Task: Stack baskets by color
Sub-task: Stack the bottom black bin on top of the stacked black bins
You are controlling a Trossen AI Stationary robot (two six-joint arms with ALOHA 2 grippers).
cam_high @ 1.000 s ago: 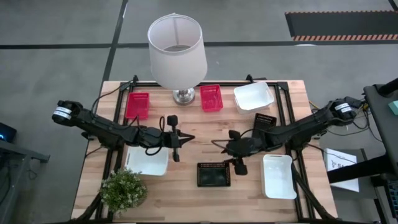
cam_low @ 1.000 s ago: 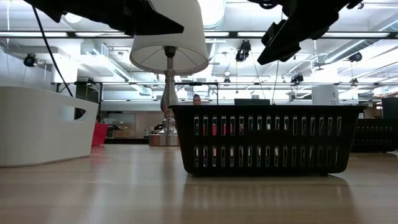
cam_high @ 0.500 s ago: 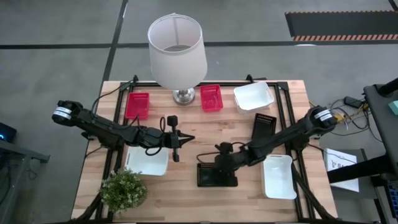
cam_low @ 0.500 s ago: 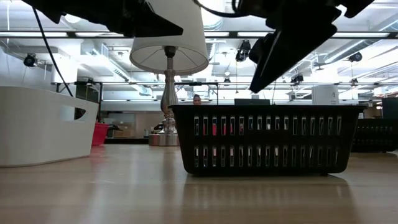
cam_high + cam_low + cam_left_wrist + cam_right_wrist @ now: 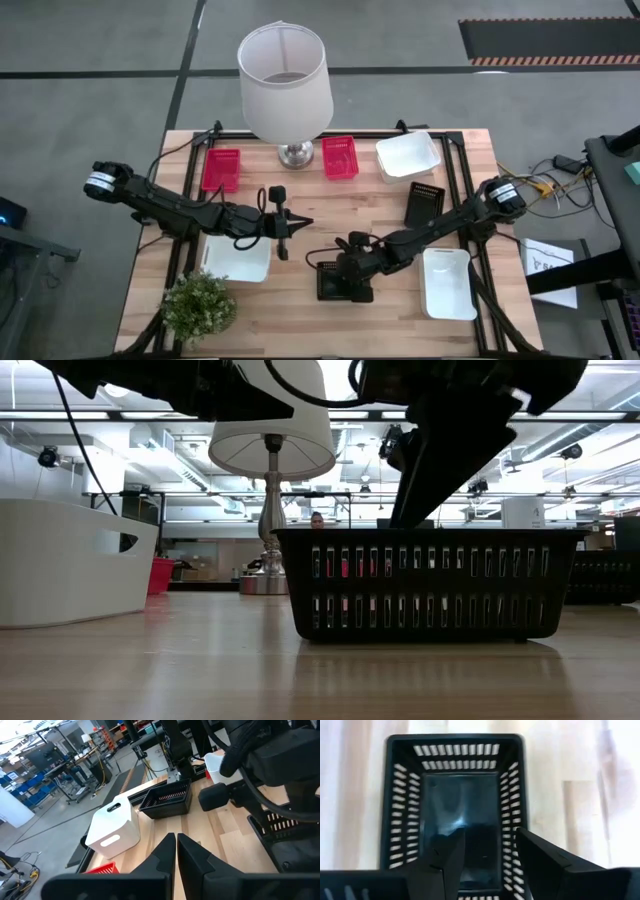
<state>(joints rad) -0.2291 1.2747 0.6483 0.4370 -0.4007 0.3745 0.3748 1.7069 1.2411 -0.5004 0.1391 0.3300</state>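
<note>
A black lattice basket [image 5: 345,283] stands on its bottom near the table's front middle; it also fills the right wrist view [image 5: 457,795] and the low view [image 5: 430,585]. My right gripper [image 5: 335,272] hangs open just above it, slanting down, with both fingers [image 5: 445,857] over its inside; no touch shows. A second black basket [image 5: 424,203] sits at the right. Two red baskets [image 5: 221,168] [image 5: 339,157] stand at the far side. Three white baskets [image 5: 407,156] [image 5: 238,258] [image 5: 447,283] stand apart. My left gripper [image 5: 300,222] waits shut above the table's middle, holding nothing.
A lamp with a white shade [image 5: 285,75] stands at the far middle, between the red baskets. A small green plant [image 5: 200,305] sits at the near left corner. Bare wood [image 5: 350,215] lies between the two grippers.
My right gripper has swung toward the table's left and near edge, sunk a little and tipped further downward. It has gone from beside the black basket's far right corner to over its inside. The second black basket, earlier under the arm, now shows.
</note>
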